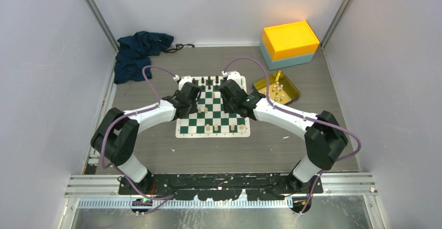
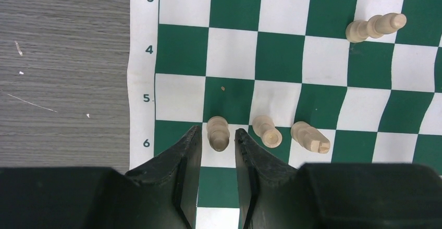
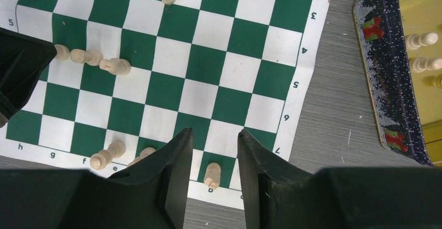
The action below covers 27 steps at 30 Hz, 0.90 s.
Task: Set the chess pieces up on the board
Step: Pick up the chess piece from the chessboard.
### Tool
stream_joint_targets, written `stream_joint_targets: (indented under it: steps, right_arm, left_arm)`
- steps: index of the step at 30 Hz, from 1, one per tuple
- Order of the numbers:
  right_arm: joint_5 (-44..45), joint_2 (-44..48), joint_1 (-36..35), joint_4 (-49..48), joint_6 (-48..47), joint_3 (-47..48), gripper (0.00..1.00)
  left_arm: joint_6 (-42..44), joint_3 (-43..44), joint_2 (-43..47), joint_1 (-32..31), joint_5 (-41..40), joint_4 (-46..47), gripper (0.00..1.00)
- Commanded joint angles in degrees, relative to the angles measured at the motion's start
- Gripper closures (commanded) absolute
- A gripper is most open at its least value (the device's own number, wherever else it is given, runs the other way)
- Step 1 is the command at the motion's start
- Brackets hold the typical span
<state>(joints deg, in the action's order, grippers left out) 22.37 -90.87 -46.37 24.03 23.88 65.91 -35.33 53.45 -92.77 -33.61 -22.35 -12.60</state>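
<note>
Left wrist view: the left gripper (image 2: 217, 131) points down at the board (image 2: 281, 46), its jaws narrowly apart on either side of one cream pawn (image 2: 218, 138) (no pinch visible). Two more cream pieces (image 2: 267, 131) sit beside it in row 6, and a taller cream piece (image 2: 375, 26) is further off. The right gripper (image 3: 215, 132) hangs open and empty over the board, which lies mid-worktop (image 1: 260, 151).

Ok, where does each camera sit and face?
Top external: above, behind the bases, facing down on board; left arm, right arm show.
Left wrist: facing down at board's numbered edge; left end effector straddles a cream piece.
Right wrist: down at board corner by gold tray; right end effector shows.
Shared: wrists both see the three-piece row.
</note>
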Motion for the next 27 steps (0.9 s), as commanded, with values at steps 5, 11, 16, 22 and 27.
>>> stream_joint_targets:
  steps: [5, 11, 16, 22, 27]
  right_arm:
    - [0.1, 0.8, 0.2, -2.0, -0.4, 0.1, 0.58]
    - [0.0, 0.9, 0.2, -2.0, -0.4, 0.1, 0.58]
    - [0.1, 1.0, 0.2, -2.0, -0.3, 0.0, 0.58]
    - [0.2, 1.5, 0.2, -1.8, -0.4, 0.0, 0.58]
    - [0.4, 2.3, 0.2, -1.4, -0.4, 0.0, 0.58]
  left_arm:
    - [0.5, 1.8, -0.2, 0.7, -0.1, 2.3, 0.72]
    - [0.5, 1.7, 0.0, 0.7, 0.0, 2.3, 0.77]
    - [0.4, 1.5, 0.2, 0.6, 0.1, 2.2, 0.82]
    - [0.3, 1.2, 1.7, 0.7, -0.5, 1.6, 0.94]
    - [0.5, 0.3, 4.9, 0.7, -1.5, 0.6, 0.98]
